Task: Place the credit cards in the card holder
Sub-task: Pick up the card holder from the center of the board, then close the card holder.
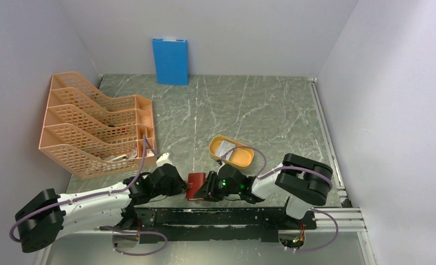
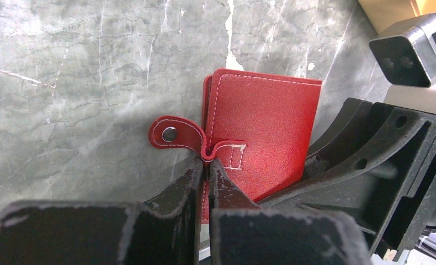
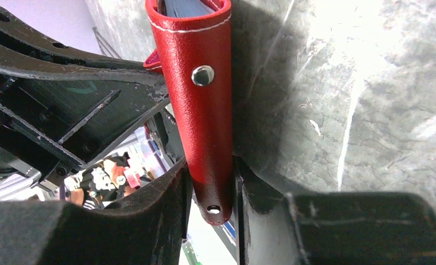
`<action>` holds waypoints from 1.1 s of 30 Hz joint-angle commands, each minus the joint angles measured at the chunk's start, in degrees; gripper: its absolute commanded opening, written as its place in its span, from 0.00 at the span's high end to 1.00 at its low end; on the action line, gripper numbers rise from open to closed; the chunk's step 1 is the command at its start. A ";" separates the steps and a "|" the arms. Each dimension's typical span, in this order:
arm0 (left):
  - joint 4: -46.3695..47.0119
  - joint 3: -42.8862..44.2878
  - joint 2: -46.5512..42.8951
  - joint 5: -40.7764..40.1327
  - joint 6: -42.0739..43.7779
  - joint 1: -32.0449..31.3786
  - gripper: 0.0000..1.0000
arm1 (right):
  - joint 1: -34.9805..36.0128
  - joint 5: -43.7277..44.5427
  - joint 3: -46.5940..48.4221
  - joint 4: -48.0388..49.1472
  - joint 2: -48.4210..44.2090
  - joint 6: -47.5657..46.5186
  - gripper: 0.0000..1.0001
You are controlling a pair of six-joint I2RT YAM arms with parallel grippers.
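Observation:
The dark-red card holder (image 1: pixel 195 186) is held off the table near the front edge, between both grippers. My left gripper (image 1: pixel 178 184) is shut on its snap tab (image 2: pixel 174 134), and the fingertips (image 2: pixel 196 169) pinch the strap where it bends at the wallet's edge (image 2: pixel 260 127). My right gripper (image 1: pixel 210 187) is closing on the wallet's other side. In the right wrist view the wallet (image 3: pixel 202 105) stands edge-on between the fingers (image 3: pixel 171 187), and a blue-grey edge (image 3: pixel 187 6) shows inside its top. Pale credit cards (image 1: pixel 224 147) lie in the yellow tray.
The yellow-orange oval tray (image 1: pixel 243 160) sits just behind the right gripper. An orange mesh file rack (image 1: pixel 94 124) stands at the left. A blue board (image 1: pixel 170 61) leans on the back wall. White walls close in both sides.

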 commanded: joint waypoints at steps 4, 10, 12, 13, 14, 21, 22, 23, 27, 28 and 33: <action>-8.09 -3.69 0.33 -1.02 1.22 0.05 0.95 | 0.27 0.58 0.26 2.78 1.90 -0.39 0.65; -8.66 -3.15 -1.05 -0.39 1.63 0.03 0.95 | 0.28 1.10 2.29 -0.22 -0.28 -4.17 0.94; -11.98 -1.12 -2.24 -0.92 1.83 0.05 0.94 | 0.47 1.80 4.37 -5.98 -3.05 -7.49 1.00; -14.24 0.50 -3.25 -1.29 1.96 0.04 0.91 | 0.59 2.65 6.03 -10.48 -4.81 -9.73 1.00; -16.83 2.52 -5.12 -1.98 2.15 0.00 0.84 | 0.76 3.61 7.68 -14.86 -7.05 -12.09 1.00; -33.55 25.57 -15.58 -12.61 5.87 0.05 0.49 | 1.14 16.77 24.69 -50.61 -22.40 -34.13 1.00; -34.37 29.08 -16.00 -14.61 7.29 0.00 0.48 | 1.13 19.77 28.33 -55.10 -23.48 -38.82 1.00; -34.64 32.62 -16.08 -16.32 8.79 0.03 0.47 | 1.16 23.37 32.12 -59.66 -24.02 -43.29 1.00; -29.69 44.75 -14.70 -21.33 17.13 0.06 0.32 | 1.73 40.29 46.19 -69.65 -24.10 -63.10 1.00; -28.02 47.68 -14.02 -21.57 19.07 -0.01 0.26 | 2.23 44.88 48.13 -69.16 -24.52 -68.25 1.00; -25.87 61.64 -8.23 -18.46 24.42 0.06 0.08 | 5.72 63.05 44.05 -43.89 -30.35 -103.41 1.00</action>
